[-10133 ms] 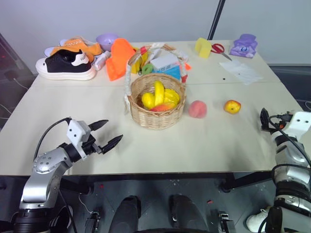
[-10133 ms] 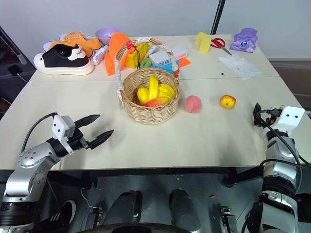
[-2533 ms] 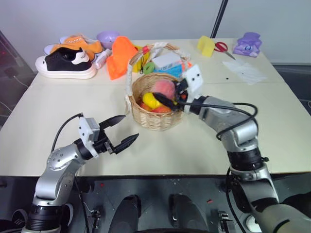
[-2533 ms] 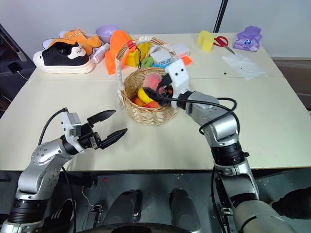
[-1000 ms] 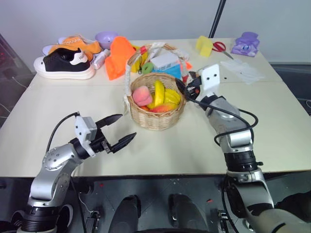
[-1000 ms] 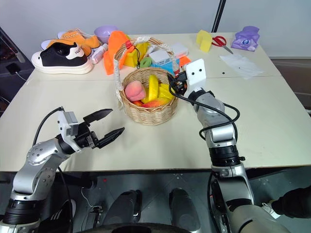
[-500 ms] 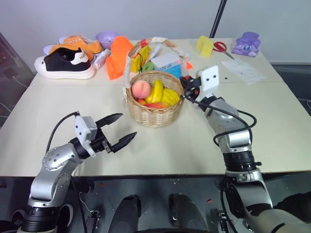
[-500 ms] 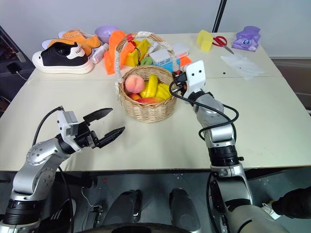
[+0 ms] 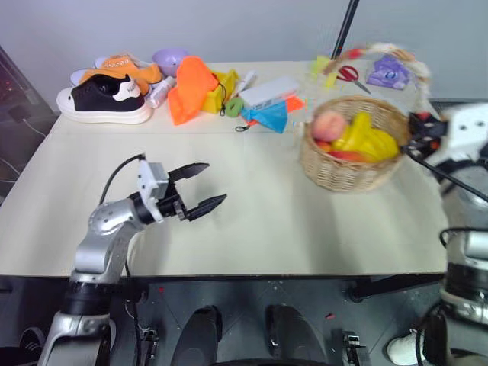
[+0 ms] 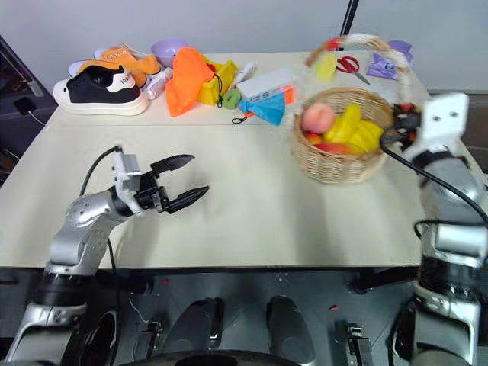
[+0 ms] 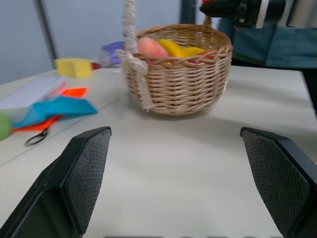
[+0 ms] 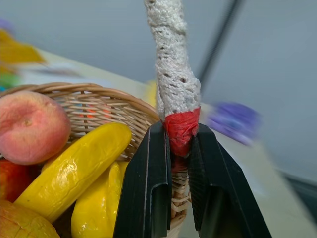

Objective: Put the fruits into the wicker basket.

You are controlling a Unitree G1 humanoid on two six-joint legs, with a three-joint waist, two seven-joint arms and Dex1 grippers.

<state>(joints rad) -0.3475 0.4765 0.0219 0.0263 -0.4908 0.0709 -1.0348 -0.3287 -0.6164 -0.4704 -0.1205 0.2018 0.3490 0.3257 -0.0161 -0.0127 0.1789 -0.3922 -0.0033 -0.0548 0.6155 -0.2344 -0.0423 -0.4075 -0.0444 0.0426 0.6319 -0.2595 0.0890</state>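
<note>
My right gripper (image 12: 179, 163) pinches the basket (image 10: 341, 164) by its handle.
The basket hangs over the right side of the table (image 10: 252, 221), with the peach (image 10: 318, 118) inside next to the bananas (image 10: 354, 131). My two right fingers are squeezed tight on the red tape at the bottom of the handle. My left gripper (image 10: 181, 181) is wide open and holds nothing, well apart from the basket, over the bare table.

I see open bench (image 9: 252, 206) between my left claw (image 9: 204, 187) and the wicker basket (image 9: 347, 164); shoes (image 9: 103, 99), orange cloth (image 9: 191, 88) and boxes (image 9: 267, 91) crowd the far edge.
</note>
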